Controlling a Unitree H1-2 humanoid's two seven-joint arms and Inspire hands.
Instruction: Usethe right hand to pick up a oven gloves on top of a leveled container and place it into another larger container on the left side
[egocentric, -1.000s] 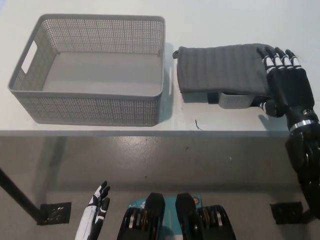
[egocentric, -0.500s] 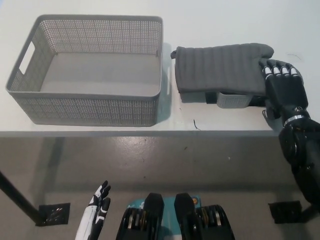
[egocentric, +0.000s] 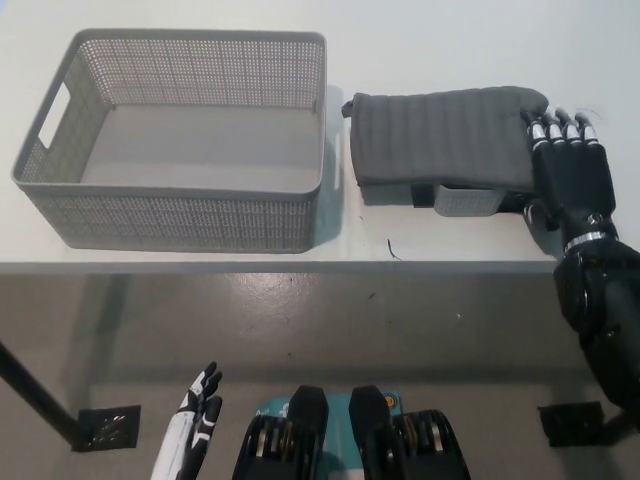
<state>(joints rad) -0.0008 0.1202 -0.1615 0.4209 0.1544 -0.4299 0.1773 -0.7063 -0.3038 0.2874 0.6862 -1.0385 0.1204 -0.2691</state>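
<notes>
One glove being grasped: right hand shifted back up to its 3 o'clock edge, fingers closing on it. Left hand idle at 7.

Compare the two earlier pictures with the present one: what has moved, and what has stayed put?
The black right hand first drew back off the oven glove's right end toward the table's front edge, then edged forward again; its fingers are now closing on the glove. The glove stayed draped over the small container. The large basket stayed in place. The white left hand stayed low at the lower left.
</notes>
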